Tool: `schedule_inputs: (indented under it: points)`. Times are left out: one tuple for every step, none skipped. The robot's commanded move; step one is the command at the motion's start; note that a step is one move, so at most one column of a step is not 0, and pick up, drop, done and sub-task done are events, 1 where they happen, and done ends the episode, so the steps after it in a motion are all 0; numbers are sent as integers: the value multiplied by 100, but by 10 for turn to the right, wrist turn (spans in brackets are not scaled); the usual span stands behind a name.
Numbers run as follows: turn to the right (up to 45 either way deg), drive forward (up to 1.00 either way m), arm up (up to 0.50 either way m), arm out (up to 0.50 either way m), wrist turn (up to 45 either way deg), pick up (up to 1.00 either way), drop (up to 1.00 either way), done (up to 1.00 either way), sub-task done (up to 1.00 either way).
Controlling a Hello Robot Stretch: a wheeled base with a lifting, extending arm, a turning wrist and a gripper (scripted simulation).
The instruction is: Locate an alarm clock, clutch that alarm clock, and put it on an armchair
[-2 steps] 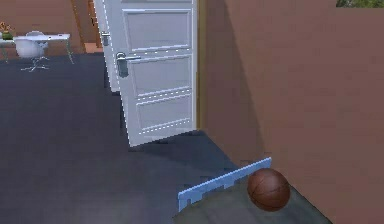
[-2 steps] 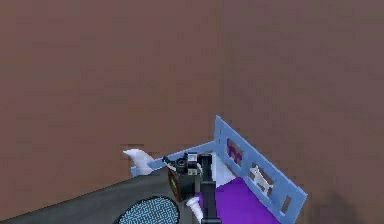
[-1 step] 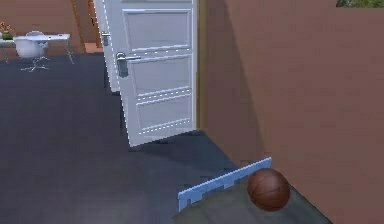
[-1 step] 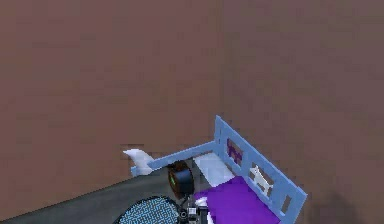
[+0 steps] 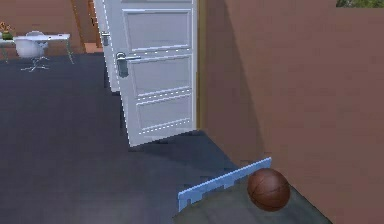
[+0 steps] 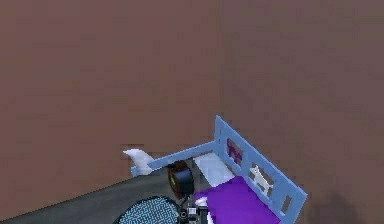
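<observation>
Here, tool (image 6: pixel 187 204) nr dark round blob (image 6: pixel 181 178) — purple bedding (image 6: pixel 240 200).

A white panelled door (image 5: pixel 160 70) stands ajar in the middle, its metal handle (image 5: pixel 122 65) on its left edge, with a second white door (image 5: pixel 105 40) just behind it. A brown wall (image 5: pixel 310 90) runs down the right side. On the grey surface (image 5: pixel 70 140) at the lower right lies a brown-orange ball (image 5: pixel 268 188), just beside a low blue notched rail (image 5: pixel 225 184) that slants toward the wall. Far back at the upper left stand a white table (image 5: pixel 55 37) and a white chair (image 5: pixel 34 48).
</observation>
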Motion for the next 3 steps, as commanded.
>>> schedule_inputs:
  points:
    - [0,0,10,0,0,0,0,0,0]
    - [0,0,50,0,0,0,0,0,0]
    - [0,0,6,0,0,0,0,0,0]
